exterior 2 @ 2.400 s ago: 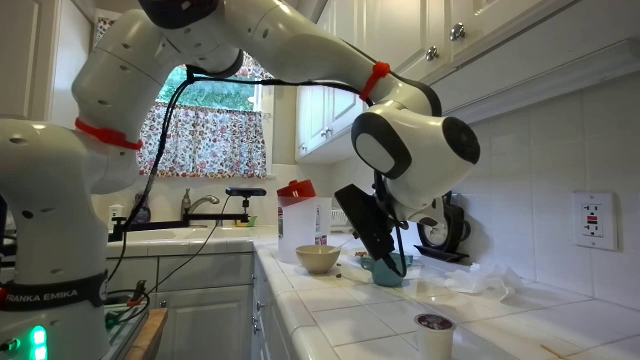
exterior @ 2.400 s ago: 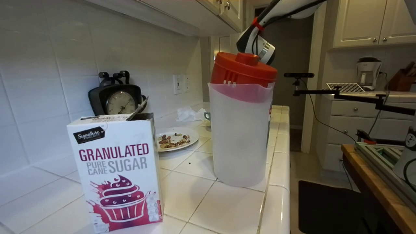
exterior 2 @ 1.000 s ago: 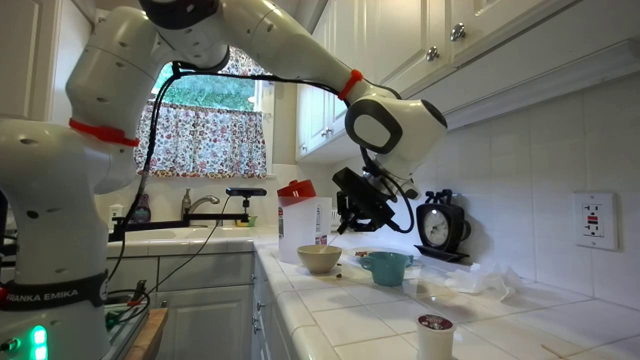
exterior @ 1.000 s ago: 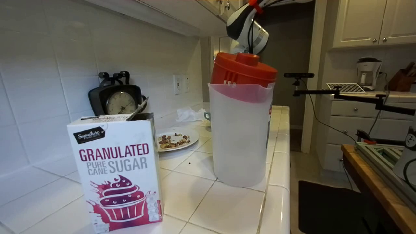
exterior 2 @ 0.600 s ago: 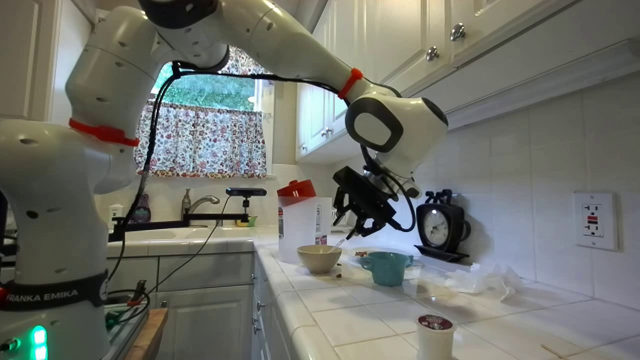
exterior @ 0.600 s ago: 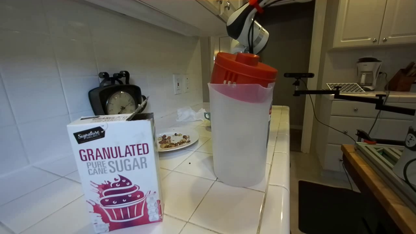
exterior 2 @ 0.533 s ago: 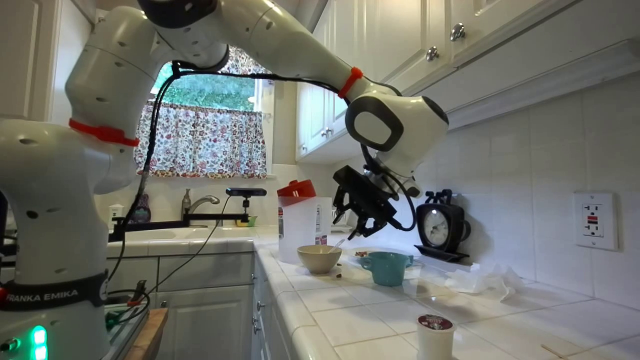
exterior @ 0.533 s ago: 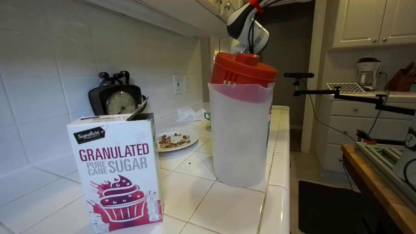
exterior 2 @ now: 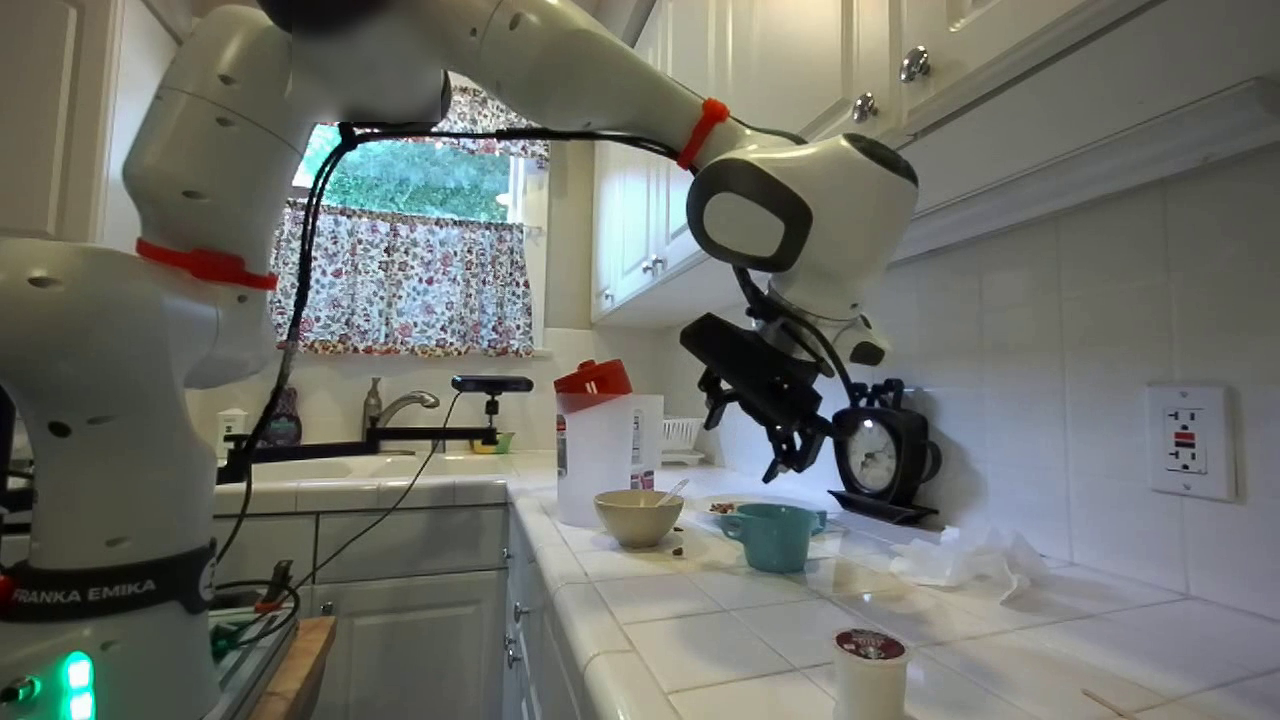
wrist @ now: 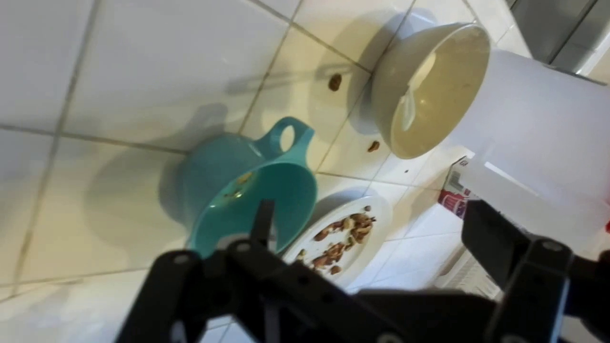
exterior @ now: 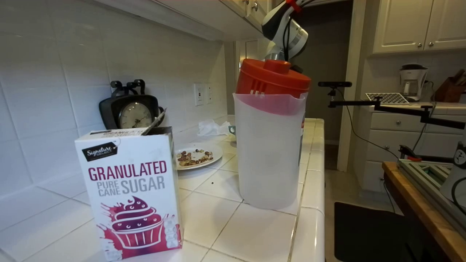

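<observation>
In an exterior view, a tall cloudy jug (exterior: pixel 267 156) stands on the tiled counter (exterior: pixel 211 207), and a red lid (exterior: pixel 275 79) sits tilted in its mouth. A box of sugar (exterior: pixel 129 193) stands in the foreground, with its top opened. Behind the box of sugar is a white plate (exterior: pixel 218 154) with nuts (exterior: pixel 196 159). The arm (exterior: pixel 280 29) comes down behind the lid and the jug, so its end is hidden.

In an exterior view, the gripper (exterior 2: pixel 741 448) hangs in the air above the counter, and its 2 fingers stand apart. An upright blue-green cup (exterior 2: pixel 775 540) stands on the counter below it. Near the cup, beside the jug, is a bowl (exterior 2: pixel 635 525), and a pale spoon (exterior 2: pixel 673 491) leans in it. Crumpled paper (exterior 2: pixel 965 562) lies near the wall (exterior 2: pixel 1010 350).

In the wrist view, the fingers (wrist: pixel 493 238) are also wide apart: 1 covers a part of the cup, and the other covers a part of the box of sugar. 2 brown pieces (wrist: pixel 335 82) lie between the cup and the bowl.
</observation>
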